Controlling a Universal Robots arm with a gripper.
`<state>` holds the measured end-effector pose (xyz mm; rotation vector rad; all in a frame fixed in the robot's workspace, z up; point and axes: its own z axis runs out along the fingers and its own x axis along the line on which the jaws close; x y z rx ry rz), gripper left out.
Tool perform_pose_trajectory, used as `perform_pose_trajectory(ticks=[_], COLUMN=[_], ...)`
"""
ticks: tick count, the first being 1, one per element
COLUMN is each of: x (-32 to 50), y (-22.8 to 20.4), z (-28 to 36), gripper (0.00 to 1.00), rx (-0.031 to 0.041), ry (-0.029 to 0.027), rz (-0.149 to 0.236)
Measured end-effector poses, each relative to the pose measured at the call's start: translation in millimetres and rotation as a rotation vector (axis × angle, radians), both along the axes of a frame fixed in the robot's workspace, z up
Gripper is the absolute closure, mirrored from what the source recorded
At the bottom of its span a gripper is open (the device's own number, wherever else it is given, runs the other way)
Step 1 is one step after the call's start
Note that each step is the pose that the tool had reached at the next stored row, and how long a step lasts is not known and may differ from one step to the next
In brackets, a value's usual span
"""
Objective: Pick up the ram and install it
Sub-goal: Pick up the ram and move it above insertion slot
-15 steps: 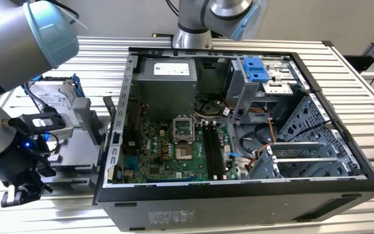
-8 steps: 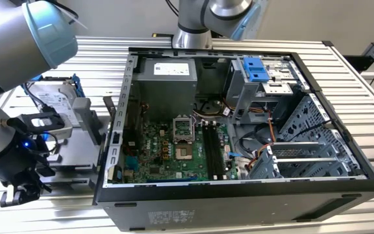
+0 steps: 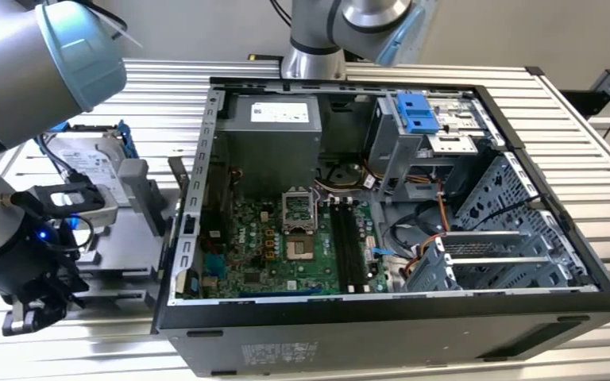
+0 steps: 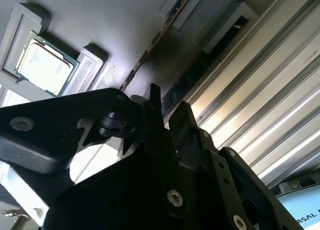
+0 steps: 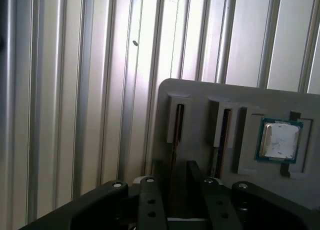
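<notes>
The ram (image 5: 175,135) is a thin dark stick standing on edge in a slot of a grey holder (image 5: 195,95). In the second wrist view the ram (image 4: 155,37) appears as a narrow edge running toward the fingers. My gripper (image 5: 172,172) is low over the holder, open, with one black finger on each side of the stick and a gap left around it. The second wrist view has my gripper (image 4: 169,102) from the side. In the exterior view my gripper (image 3: 29,313) hangs at the left, beside the open computer case (image 3: 390,325).
A second slot (image 5: 222,132) and a square processor chip (image 5: 278,140) sit beside the ram on the holder. Ribbed aluminium table (image 5: 75,90) surrounds it. Inside the case, long black sockets (image 3: 348,238) lie on the green motherboard. A silver hard drive (image 3: 83,163) with blue rails stands behind the holder.
</notes>
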<state>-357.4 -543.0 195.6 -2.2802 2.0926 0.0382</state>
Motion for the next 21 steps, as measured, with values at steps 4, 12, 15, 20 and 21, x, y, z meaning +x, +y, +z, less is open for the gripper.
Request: perform_pose_trajectory(ticks=[4,12,15,20,21], x=[0.0,0.0,0.0,0.0,0.0], y=[0.1,0.2,0.2,0.2,0.2], z=[0.0,0.0,4.7,27.4,31.8], gripper=[1.00,1.00,1.00,1.00,1.00], rx=[0.0000,0.0000,0.0001,0.0003,0.0002], ry=[0.0000,0.0000,0.0000,0.0000,0.0000], rz=[0.000,0.000,0.000,0.000,0.000])
